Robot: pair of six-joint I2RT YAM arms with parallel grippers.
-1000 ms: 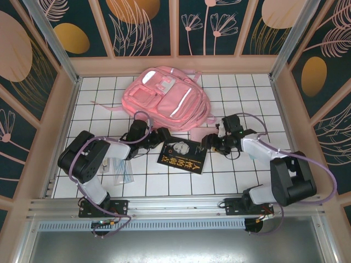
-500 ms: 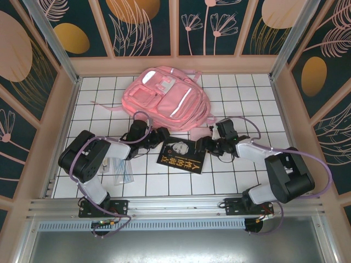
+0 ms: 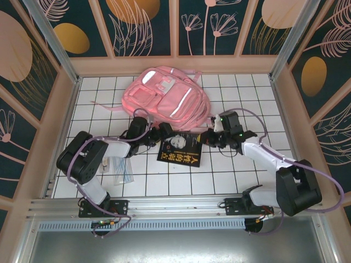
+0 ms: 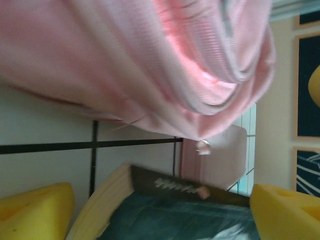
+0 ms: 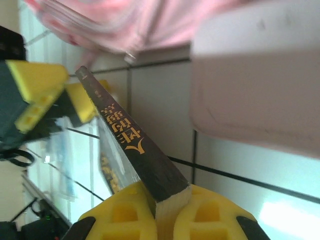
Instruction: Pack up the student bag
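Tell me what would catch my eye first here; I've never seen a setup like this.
The big pink backpack with shiny silver strips lies at the far middle of the white tiled table. Just in front of it is a dark book with gold characters. The right hand is clamped on its edge, while the left hand stands open at the book's left side.

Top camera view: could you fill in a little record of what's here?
bag: pink student bag, far middle of the tiled table
book: black book just in front of the bag, between the arms
right jaws: shut on the book's right edge
left jaws: open, at the book's left end
other: clear packet by the left arm
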